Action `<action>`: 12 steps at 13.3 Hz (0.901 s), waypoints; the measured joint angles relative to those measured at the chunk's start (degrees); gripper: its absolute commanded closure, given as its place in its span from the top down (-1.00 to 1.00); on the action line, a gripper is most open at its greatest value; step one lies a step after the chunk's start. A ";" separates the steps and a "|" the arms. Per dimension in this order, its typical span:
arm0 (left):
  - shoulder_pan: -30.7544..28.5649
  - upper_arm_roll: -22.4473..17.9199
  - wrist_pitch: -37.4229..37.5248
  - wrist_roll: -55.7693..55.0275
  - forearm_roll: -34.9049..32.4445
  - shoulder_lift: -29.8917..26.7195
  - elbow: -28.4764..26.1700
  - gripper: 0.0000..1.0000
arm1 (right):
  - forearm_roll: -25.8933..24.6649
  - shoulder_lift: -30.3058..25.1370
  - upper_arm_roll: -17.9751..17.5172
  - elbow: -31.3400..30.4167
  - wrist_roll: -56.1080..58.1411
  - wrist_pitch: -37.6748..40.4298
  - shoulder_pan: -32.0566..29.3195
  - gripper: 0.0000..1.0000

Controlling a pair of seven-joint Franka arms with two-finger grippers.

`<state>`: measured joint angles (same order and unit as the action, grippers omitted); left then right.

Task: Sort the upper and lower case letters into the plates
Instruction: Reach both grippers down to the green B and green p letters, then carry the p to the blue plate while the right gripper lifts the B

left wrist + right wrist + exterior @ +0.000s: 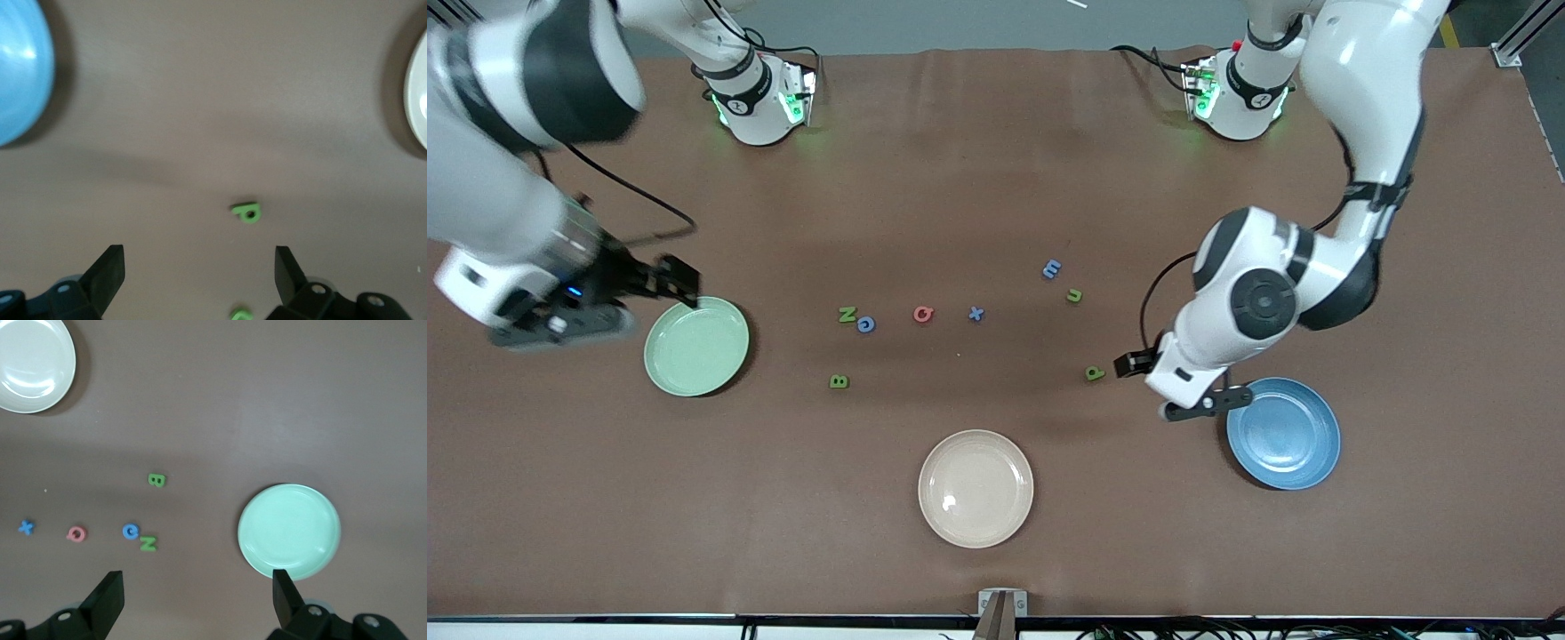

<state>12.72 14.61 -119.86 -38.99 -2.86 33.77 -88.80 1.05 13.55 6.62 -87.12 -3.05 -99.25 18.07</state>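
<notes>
The mint green plate [696,346] [289,531] lies toward the right arm's end, the blue plate [1283,433] [17,67] toward the left arm's end. Between them lie small letters: green N [847,314] [148,544], blue G [865,324] [131,532], red Q [923,314] [77,534], blue x [975,313] [25,527], green B [839,381] [156,480], blue m [1052,268], green u [1074,296] and green p [1095,373] [248,212]. My right gripper [560,327] [198,580] hangs open and empty beside the mint plate. My left gripper [1202,404] [200,257] hangs open and empty near the green p.
A cream-beige plate [975,488] [30,363] [417,93] sits nearest the front camera, midway along the table. Brown mat covers the table [996,178]. Both arm bases stand along the table's edge farthest from the front camera.
</notes>
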 measured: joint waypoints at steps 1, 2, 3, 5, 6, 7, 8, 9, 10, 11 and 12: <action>1.15 -0.02 -1.82 -1.29 -1.78 1.86 0.07 0.98 | 0.00 2.02 -0.01 -0.89 -1.07 -2.48 1.57 0.98; 2.21 -0.04 -3.66 -2.11 -3.56 3.60 0.15 0.98 | 0.01 3.73 -0.02 -1.91 -2.35 -4.66 3.08 0.99; 2.90 -0.05 -5.47 -2.66 -4.62 5.14 0.20 0.97 | 0.00 5.34 -0.01 -2.97 -3.76 -6.75 4.32 0.99; 3.47 -0.15 -8.53 -4.60 -5.25 7.61 0.22 0.97 | 0.30 7.89 -0.02 -5.48 -4.90 -11.48 5.70 0.99; 3.94 -0.25 -9.60 -7.26 -6.15 8.68 0.23 0.92 | 1.36 8.84 -0.03 -7.58 -5.05 -15.34 6.00 0.99; 4.70 -0.29 -10.45 -10.63 -8.23 9.72 0.23 0.78 | 2.86 9.68 -0.04 -10.21 -5.05 -20.18 6.35 0.99; 5.51 -0.35 -10.82 -13.83 -10.85 10.64 0.25 0.70 | 3.70 10.54 -0.04 -12.90 -5.05 -24.87 6.80 0.99; 6.18 -0.40 -10.87 -16.65 -12.90 11.42 0.25 0.67 | 4.05 11.58 -0.04 -15.00 -5.07 -28.10 7.32 0.99; 6.68 -0.49 -10.90 -18.86 -14.03 12.15 0.26 0.58 | 4.27 12.79 -0.05 -16.26 -5.13 -29.87 7.89 0.99; 6.99 -0.54 -10.98 -20.26 -14.44 12.73 0.27 0.56 | 4.33 14.01 -0.05 -16.71 -5.26 -30.64 8.37 0.99; 7.18 -0.55 -11.10 -21.26 -14.51 13.11 0.27 0.50 | 4.35 15.00 -0.05 -16.79 -5.34 -30.82 8.65 0.99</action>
<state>19.90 14.06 -130.96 -60.25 -17.37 46.88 -88.53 5.40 28.55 6.57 -103.91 -8.39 -130.07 26.72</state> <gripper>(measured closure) 0.167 0.000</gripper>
